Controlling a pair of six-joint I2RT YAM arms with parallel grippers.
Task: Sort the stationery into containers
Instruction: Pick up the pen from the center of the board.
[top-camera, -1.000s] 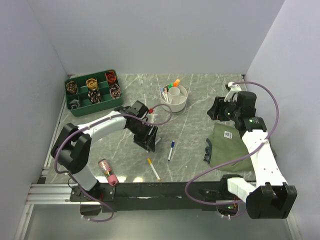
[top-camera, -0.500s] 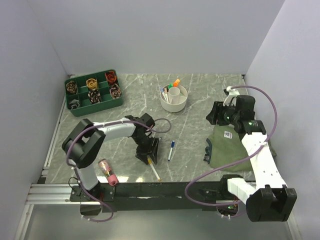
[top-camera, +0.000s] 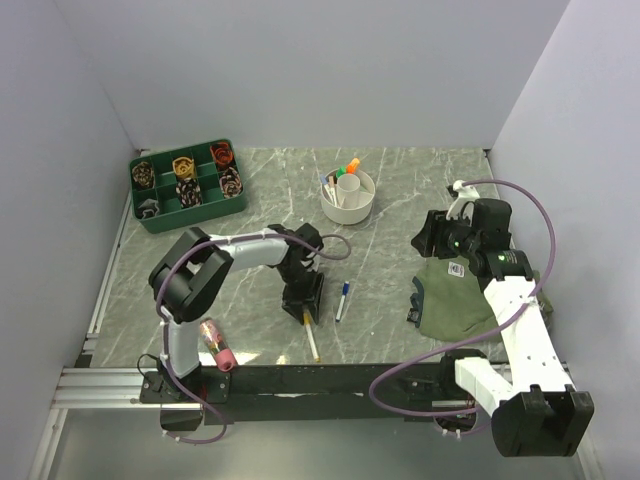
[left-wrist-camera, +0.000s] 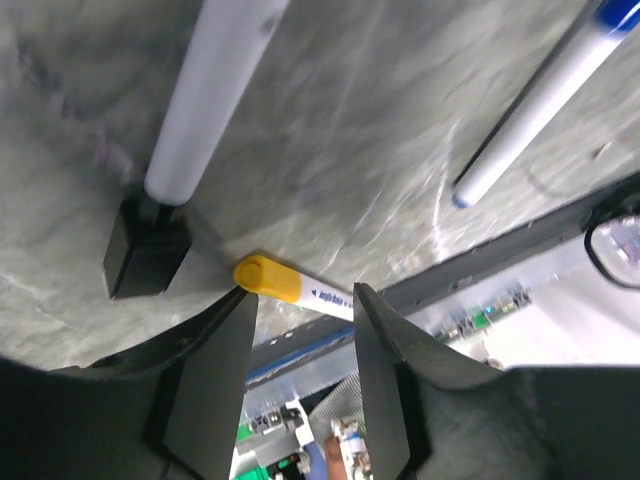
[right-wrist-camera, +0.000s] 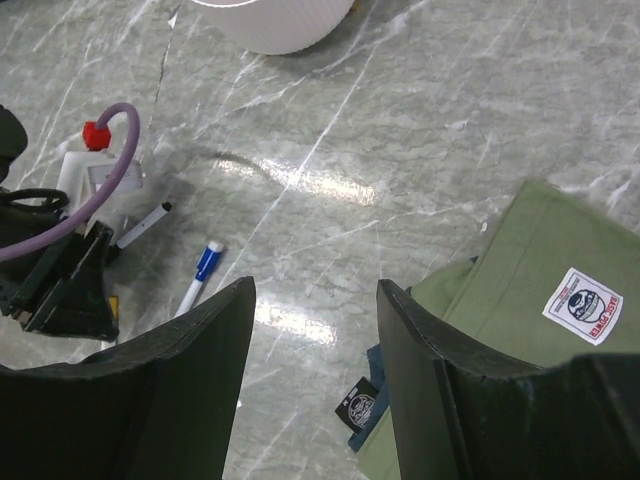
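While the left jaws sit spread low on the desk (top-camera: 400, 170), tips either side of the yellow pen's (left-wrist-camera: 290, 288) capped end and not clamped on it, a black-capped white pen (left-wrist-camera: 215, 80) lies just beside them and a blue-capped pen (top-camera: 342, 299) a little further right. Right jaws are spread and empty, hovering over the pouch's (right-wrist-camera: 540, 270) left edge. Bowl (top-camera: 348, 213) sits well back, an orange-capped marker (top-camera: 352, 166) standing in it with others; pink-ended clear tube lies near the front-left desk edge.
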